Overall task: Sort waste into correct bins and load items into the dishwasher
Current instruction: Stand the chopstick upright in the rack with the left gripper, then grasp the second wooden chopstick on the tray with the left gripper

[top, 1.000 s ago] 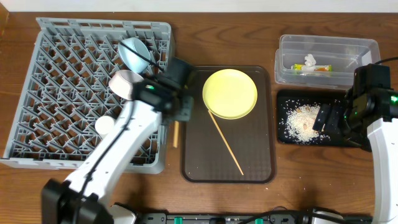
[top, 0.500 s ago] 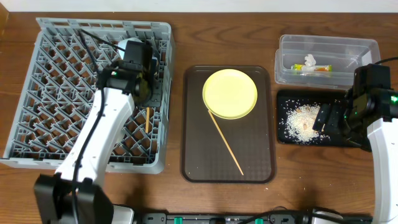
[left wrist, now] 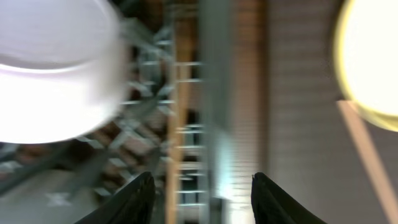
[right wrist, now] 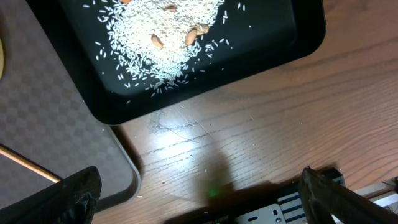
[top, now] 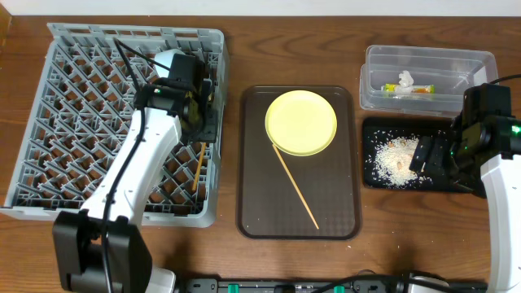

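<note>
The grey dishwasher rack point(top: 73, 122) fills the left side. My left gripper point(top: 198, 114) hovers over its right edge, open point(left wrist: 202, 177). One wooden chopstick point(top: 197, 169) lies in the rack below the jaws, blurred in the left wrist view point(left wrist: 177, 124). A second chopstick point(top: 295, 187) lies on the brown tray point(top: 326, 220) below the yellow plate point(top: 300, 122). The blue bowl point(top: 167, 59) shows partly behind the arm, and a pale bowl point(left wrist: 50, 68) is in the left wrist view. My right gripper point(top: 425, 155) is open and empty point(right wrist: 211, 199) beside the black tray point(top: 374, 181) of rice crumbs point(right wrist: 161, 37).
The clear tub point(top: 464, 65) at the back right holds the white tissue point(top: 405, 79) and the green-and-yellow wrapper point(top: 417, 89). My left arm covers part of the rack, so the white cup is hidden. Bare wooden table lies in front of the black tray.
My left arm swung from the brown tray's left edge over the rack with a chopstick. That chopstick now lies in the rack. The right arm has not moved.
</note>
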Available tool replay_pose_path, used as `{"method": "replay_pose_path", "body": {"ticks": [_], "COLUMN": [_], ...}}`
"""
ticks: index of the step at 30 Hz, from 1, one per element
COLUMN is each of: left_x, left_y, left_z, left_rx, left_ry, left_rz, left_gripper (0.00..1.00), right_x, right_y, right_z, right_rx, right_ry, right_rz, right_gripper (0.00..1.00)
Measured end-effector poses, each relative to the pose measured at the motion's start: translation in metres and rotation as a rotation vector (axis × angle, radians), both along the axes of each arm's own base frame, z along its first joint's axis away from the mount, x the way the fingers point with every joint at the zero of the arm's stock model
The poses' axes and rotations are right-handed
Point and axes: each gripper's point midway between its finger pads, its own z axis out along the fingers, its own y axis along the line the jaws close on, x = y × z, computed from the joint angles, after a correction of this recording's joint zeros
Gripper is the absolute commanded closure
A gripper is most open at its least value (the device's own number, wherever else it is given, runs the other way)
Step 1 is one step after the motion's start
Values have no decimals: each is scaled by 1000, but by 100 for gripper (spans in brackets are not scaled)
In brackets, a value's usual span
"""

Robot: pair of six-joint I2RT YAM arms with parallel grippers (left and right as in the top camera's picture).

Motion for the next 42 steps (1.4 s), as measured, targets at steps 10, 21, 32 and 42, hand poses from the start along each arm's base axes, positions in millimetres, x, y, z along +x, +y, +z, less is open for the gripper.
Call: {"method": "replay_pose_path", "body": {"ticks": [10,21,32,42], "left_x": [-35,-78,-90,-91], "left_y": [-103,-188,-190,-168], "left_z": [3,-84,-123,-124], "left_rx": [-196,-101,-5,88], "left_ry": [79,242,292,292], "left_rz": [22,-51,-19,19], "left_gripper": [44,44,67,92], "right_x": [0,0,0,0], "right_y": [0,1,1,1], "right_z": [0,0,0,0], "right_rx": [0,3,3,3], "right_ry": [0,0,0,0], "right_rz": [1,1,1,1], "right_gripper": [1,1,1,1]}}
